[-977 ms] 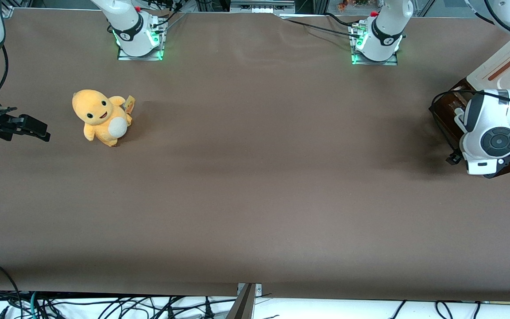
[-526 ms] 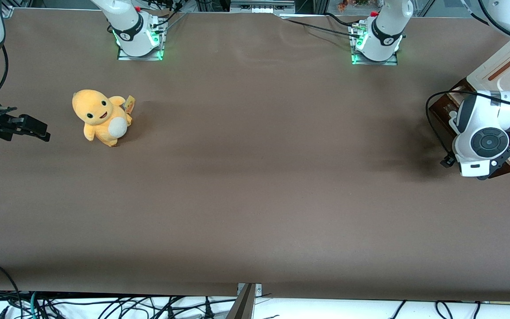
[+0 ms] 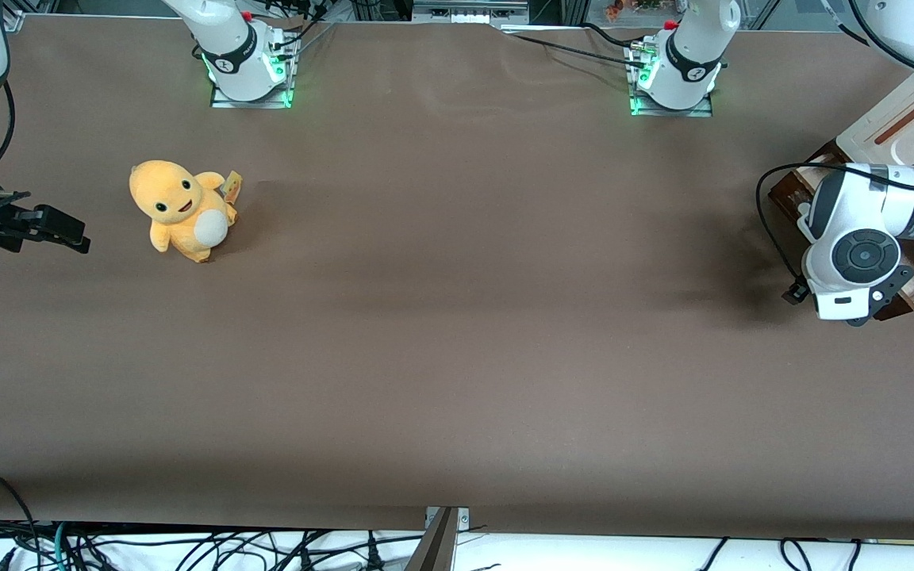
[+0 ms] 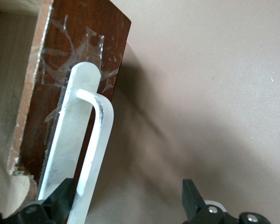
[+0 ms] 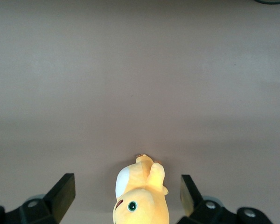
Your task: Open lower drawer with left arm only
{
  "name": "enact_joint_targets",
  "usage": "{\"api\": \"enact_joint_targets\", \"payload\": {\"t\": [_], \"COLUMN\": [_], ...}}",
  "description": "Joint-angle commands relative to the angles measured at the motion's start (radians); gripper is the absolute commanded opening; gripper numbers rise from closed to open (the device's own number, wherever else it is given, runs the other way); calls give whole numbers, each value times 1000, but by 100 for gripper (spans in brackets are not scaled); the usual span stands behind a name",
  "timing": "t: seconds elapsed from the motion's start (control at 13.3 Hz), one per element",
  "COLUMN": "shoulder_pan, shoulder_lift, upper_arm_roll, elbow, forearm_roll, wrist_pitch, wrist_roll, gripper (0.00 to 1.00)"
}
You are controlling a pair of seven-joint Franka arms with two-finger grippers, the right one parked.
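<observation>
Gripper (image 4: 126,205) — fingers wide — around handle (image 4: 91,154)

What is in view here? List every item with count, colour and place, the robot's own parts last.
Lower drawer: one, dark brown front, pale wood box inside, pulled partly out of the cabinet at the working arm's end of the table.
Bar handle: one, white, on the drawer front, taped at its end.
Cabinet: one, cream, with an orange-brown bar on its panel, above the drawer.
Plush toy: one, orange-yellow with a white belly, toward the parked arm's end.
Table: one, brown covering.
Cables: several, black, along the table edge nearest the front camera.
Left arm: one, white with a dark grey joint cap, over the drawer.
Gripper: one, black, open, one finger at the handle.
</observation>
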Motion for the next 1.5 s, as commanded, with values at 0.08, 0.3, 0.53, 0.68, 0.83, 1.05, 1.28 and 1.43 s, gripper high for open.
{"api": "enact_joint_targets", "payload": {"t": [0.08,0.3,0.53,0.68,0.83,1.05,1.28,1.43], "shoulder_pan": [-13,-15,-22,-22,-22,-22,-18,3], "shoulder_lift": [18,18,13,12,10,4,-8,-31], "upper_arm_roll": [-9,-11,-20,-38,-57,-72,-71,-68], "elbow": [81,124,202,265,325,367,381,384], "forearm_roll": [-8,-9,-119,-193,-282,-372,-444,-500], "wrist_pitch": [-61,-115,-188,-224,-251,-252,-252,-261], "wrist_roll": [3,58,178,267,365,520,585,685], "gripper": [100,100,100,100,100,100,100,100]}}
